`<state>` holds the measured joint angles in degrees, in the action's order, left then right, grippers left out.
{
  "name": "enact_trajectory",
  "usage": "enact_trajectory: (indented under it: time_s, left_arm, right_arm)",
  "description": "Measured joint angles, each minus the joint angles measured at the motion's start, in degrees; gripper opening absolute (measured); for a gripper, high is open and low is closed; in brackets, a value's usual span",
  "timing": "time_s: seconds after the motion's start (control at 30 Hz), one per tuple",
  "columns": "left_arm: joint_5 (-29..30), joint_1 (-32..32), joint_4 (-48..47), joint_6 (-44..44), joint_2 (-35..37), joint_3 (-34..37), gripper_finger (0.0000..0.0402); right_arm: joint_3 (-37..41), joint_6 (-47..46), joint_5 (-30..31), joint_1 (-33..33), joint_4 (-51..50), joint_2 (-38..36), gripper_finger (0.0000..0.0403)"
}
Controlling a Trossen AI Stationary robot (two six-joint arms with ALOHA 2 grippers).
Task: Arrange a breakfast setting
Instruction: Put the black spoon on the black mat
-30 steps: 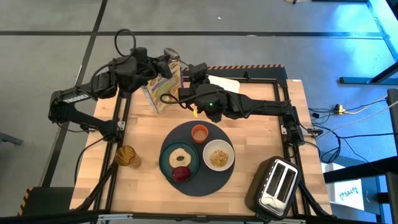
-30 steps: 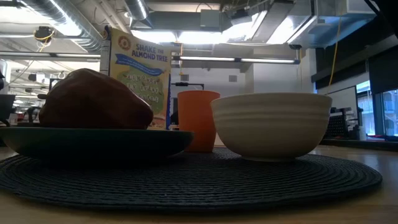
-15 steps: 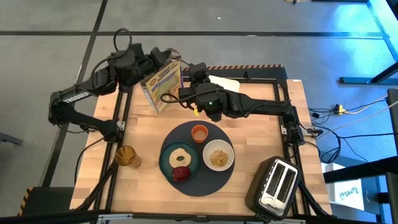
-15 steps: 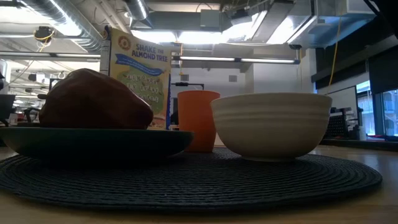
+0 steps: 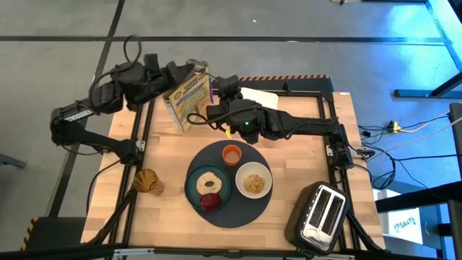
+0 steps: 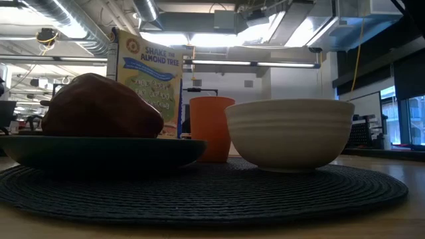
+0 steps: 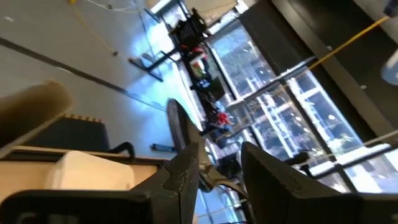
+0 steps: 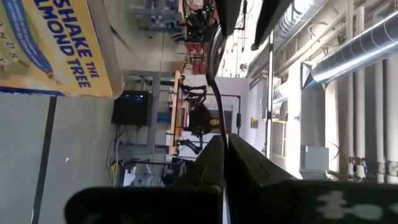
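Two arms meet at the cereal box (image 5: 189,99) in the high view: the left gripper (image 5: 175,72) is still at the spoon above its top, fingers slightly apart and empty, while the right gripper (image 5: 216,110), closed, sits beside it. Low down, that box (image 6: 146,83) stands upright behind the orange cup (image 6: 211,128), white bowl (image 6: 289,134) and plate (image 6: 99,150) on the mat (image 6: 199,192), so pouring looks finished.

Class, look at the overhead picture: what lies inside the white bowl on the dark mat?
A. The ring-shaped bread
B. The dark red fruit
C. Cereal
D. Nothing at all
C. The high view shows pale, crumbly cereal filling the white bowl; the ring-shaped bread and the dark red fruit lie on the teal plate beside it.
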<state>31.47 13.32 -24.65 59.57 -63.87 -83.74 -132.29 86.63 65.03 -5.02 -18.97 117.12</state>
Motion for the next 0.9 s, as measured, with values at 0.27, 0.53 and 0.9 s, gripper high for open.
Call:
enact_trajectory:
  time_s: [0.27,0.53,0.9]
  left_arm:
    - [4.0,-3.3,-4.5,3.4,0.9,0.0,0.0114]
    - [7.5,-3.6,-3.9,4.0,1.0,0.0,0.0114]
    - [-0.1,2.9,-0.2,2.8,-3.0,0.0,0.0114]
  right_arm:
    - [0.0,0.5,-0.1,0.2,0.7,-0.1,0.0000]
    - [0.0,1.0,-0.1,0.2,1.4,-0.1,0.0000]
    - [0.0,1.1,-1.2,1.0,1.2,0.0,0.0000]
